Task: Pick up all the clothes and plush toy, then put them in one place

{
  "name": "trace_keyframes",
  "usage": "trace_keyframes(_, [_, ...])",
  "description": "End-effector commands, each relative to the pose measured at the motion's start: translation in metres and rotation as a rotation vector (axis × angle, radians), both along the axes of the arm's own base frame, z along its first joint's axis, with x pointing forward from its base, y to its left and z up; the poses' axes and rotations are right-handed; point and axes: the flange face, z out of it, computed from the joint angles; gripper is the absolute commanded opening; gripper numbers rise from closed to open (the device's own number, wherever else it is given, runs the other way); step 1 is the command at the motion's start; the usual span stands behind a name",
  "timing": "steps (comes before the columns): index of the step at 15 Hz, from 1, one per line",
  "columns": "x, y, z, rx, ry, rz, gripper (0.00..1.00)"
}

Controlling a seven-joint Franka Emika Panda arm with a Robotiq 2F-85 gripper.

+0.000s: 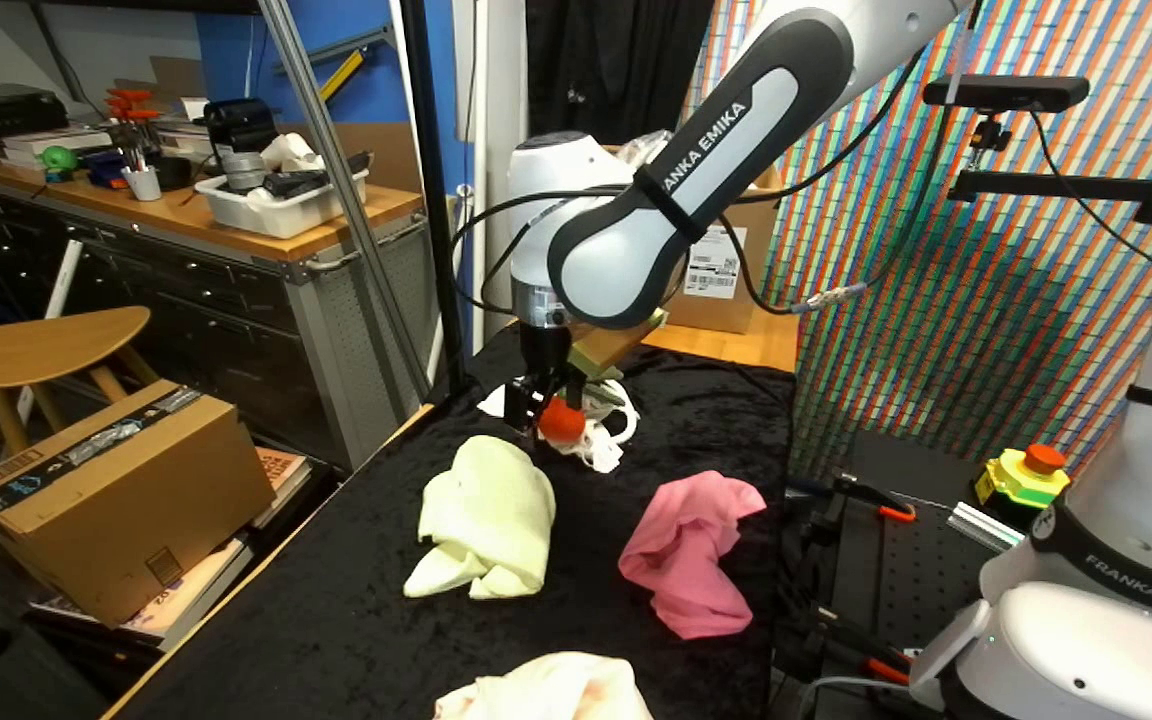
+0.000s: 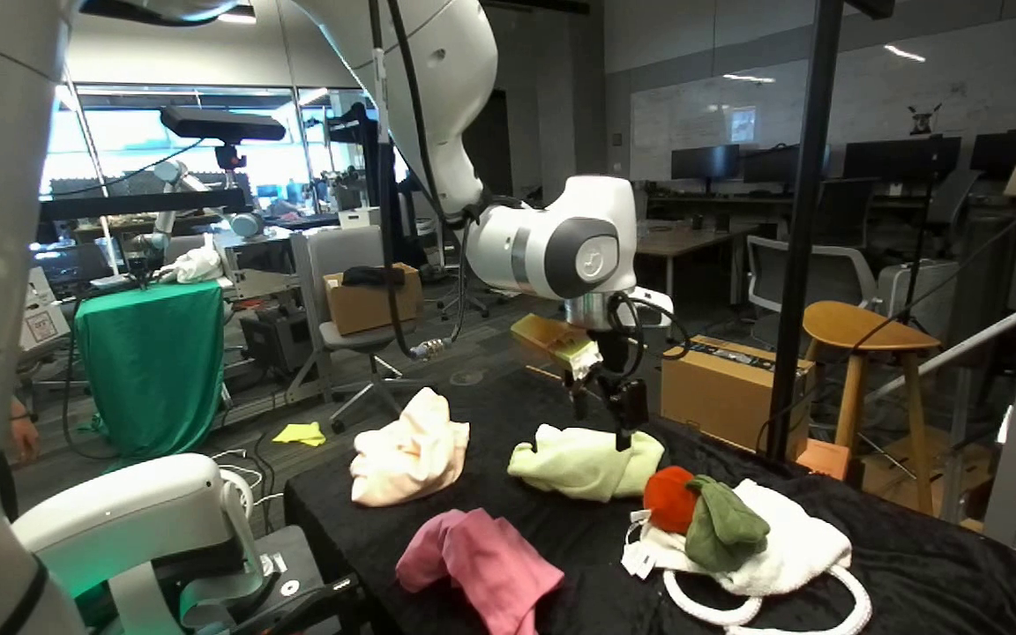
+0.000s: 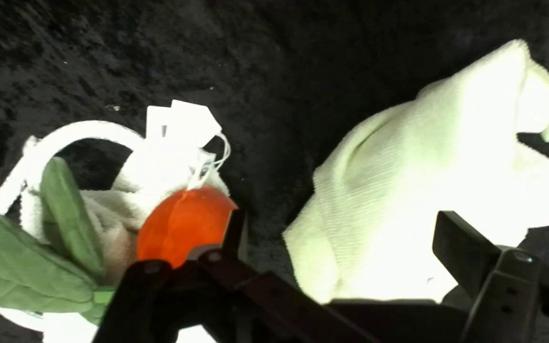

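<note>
Workshop corner: in an exterior view, a workbench (image 1: 361, 330) stands before a blue wall (image 1: 221, 50), with a stool (image 1: 36, 348) and a cardboard box (image 1: 166, 510) near it.
Black-covered table (image 1: 356, 620): carries a crumpled pale green cloth (image 1: 491, 515), a pink cloth (image 1: 691, 550) apart from it toward the robot base (image 1: 1096, 640), and a cream cloth (image 1: 556, 690) cut off by the lower edge.
Gripper (image 1: 548, 410): hangs above the table, jaws apart, with the red-orange plush toy (image 1: 564, 422) showing just beneath and partly behind it.
Background: in an exterior view, monitors (image 2: 706, 165) stand at the back, and a green drape (image 2: 151, 370) hangs to the floor.
Toy's place: on the table, against a white cloth (image 2: 803, 534) with rope-like handles (image 2: 861, 595); green leaf-like pieces (image 2: 724, 525) lie beside it.
Other cloths: pale green just beyond the toy, cream farther along, pink nearer the camera.
Fingers (image 3: 462, 250): in the wrist view, spread wide, one overlapping the toy and one the pale green cloth; whether either touches cannot be told.
Strip between: bare black cover separates toy and pale green cloth.
Tags (image 3: 184, 121): white, on a string by the toy.
</note>
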Motion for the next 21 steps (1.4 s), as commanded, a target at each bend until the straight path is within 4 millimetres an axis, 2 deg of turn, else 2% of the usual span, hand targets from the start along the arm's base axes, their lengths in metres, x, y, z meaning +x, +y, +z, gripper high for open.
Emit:
trace_keyframes(1, [0.002, 0.030, 0.004, 0.003, 0.023, 0.126, 1.00])
trace_keyframes(4, [0.012, 0.045, -0.002, 0.000, 0.048, 0.186, 1.00])
trace_keyframes(7, [0.025, 0.049, -0.011, 0.010, 0.063, 0.231, 1.00])
trace_keyframes(14, [0.061, 0.045, -0.040, 0.033, 0.067, 0.283, 1.00])
trace_keyframes(21, [0.081, 0.038, -0.069, 0.057, 0.091, 0.303, 1.00])
